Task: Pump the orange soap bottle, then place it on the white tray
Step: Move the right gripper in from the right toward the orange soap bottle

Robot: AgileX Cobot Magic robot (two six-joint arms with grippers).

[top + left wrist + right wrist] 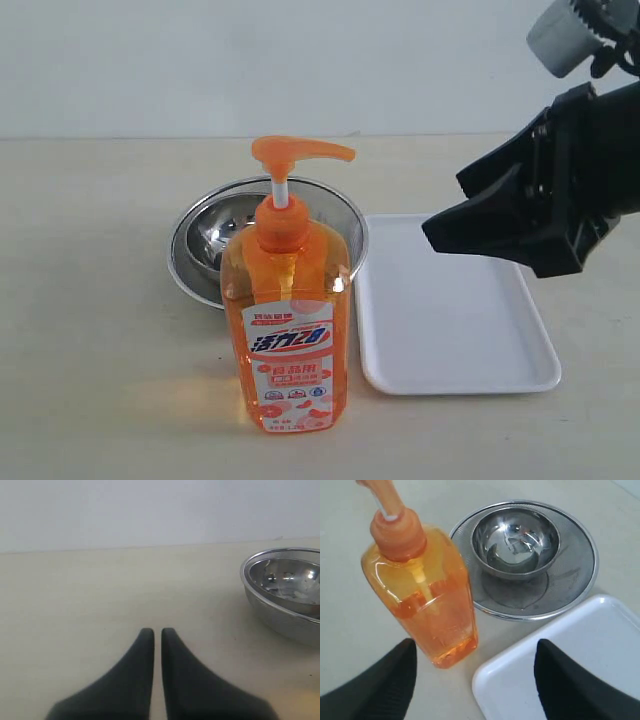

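Though matte, beige tabletop [100, 300] (white wall [200, 60] behind)

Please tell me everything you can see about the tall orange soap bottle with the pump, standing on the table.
The tall translucent orange plastic soap bottle stands upright on the pale table. Its orange pump head sits raised on a white stem, spout pointing towards the flat white rectangular tray lying beside it, apart. A white-and-pink label with blue lettering covers its lower front. Nested round steel bowls sit behind it. Only the table touches it; the open right gripper is clear of it.
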